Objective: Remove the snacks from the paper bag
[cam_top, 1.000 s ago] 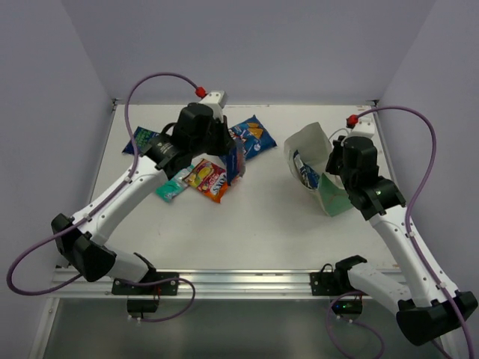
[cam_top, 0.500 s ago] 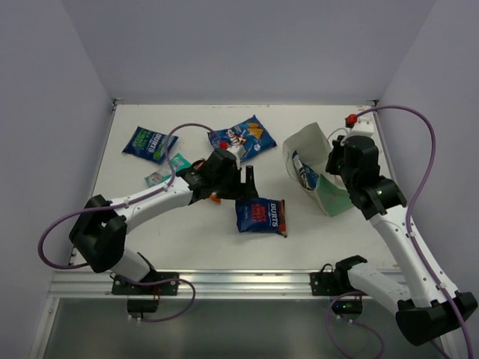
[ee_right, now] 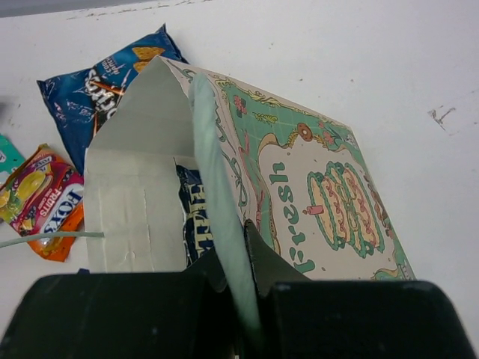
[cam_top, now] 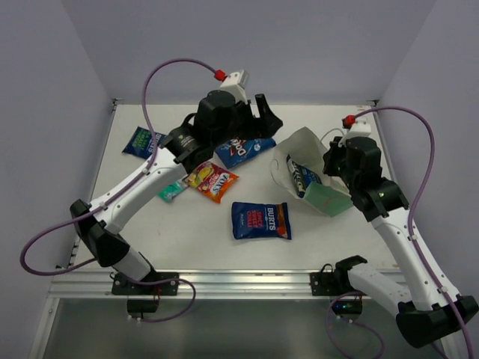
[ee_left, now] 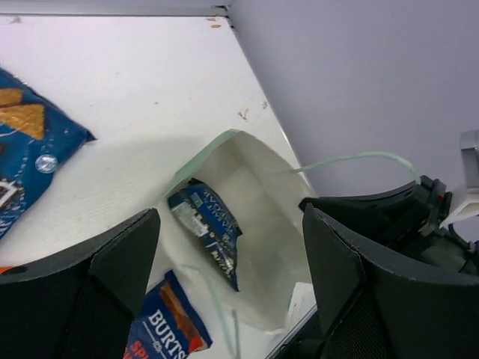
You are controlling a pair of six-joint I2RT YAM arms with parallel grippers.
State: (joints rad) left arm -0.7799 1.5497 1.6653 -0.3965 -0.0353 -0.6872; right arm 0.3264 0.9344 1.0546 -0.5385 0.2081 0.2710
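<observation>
The paper bag (cam_top: 308,158) lies on its side at the right, mouth facing left. My right gripper (cam_top: 330,170) is shut on its upper wall edge (ee_right: 224,224), the printed panel (ee_right: 322,202) beside it. One dark blue snack (ee_left: 206,224) rests inside the bag (ee_left: 262,202). My left gripper (cam_top: 263,116) hovers open above the table left of the bag's mouth, nothing between its fingers (ee_left: 120,262). Out on the table lie a Burts packet (cam_top: 260,221), a Doritos packet (cam_top: 243,149), a red-yellow packet (cam_top: 212,182), a teal packet (cam_top: 172,191) and another dark blue one (cam_top: 142,140).
Side walls close off the table left and right, and a back wall stands behind. The left arm's cable (cam_top: 161,75) loops high over the back left. A metal rail (cam_top: 224,280) runs along the near edge between the arm bases.
The left gripper opened and let the Burts packet drop onto the front middle of the table. It then rose and swung back right toward the bag's mouth. The bag tipped slightly left.
</observation>
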